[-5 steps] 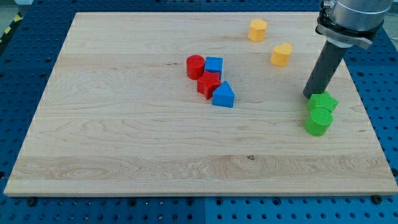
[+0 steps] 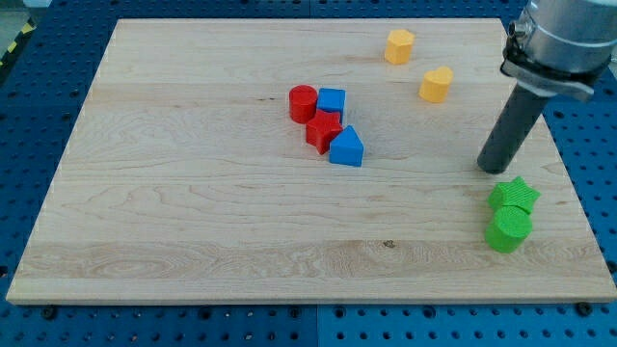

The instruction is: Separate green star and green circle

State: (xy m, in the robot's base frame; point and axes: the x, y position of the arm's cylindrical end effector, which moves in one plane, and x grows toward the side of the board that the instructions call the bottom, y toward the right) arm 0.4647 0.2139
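Note:
A green star (image 2: 514, 196) lies near the board's right edge, touching a green circle (image 2: 508, 230) just below it. My tip (image 2: 492, 169) is just above and slightly left of the star, close to it; I cannot tell if it touches. The dark rod rises up to the view's top right.
A red circle (image 2: 303, 102), a blue cube (image 2: 332, 101), a red star (image 2: 323, 130) and a blue triangle (image 2: 346, 147) cluster mid-board. Two yellow blocks lie at the top right, one (image 2: 399, 45) above the other (image 2: 436, 84). The wooden board's right edge (image 2: 569, 173) is near the green pair.
The green star and green circle have moved together towards the view's bottom and slightly right. My tip has moved down and right after them.

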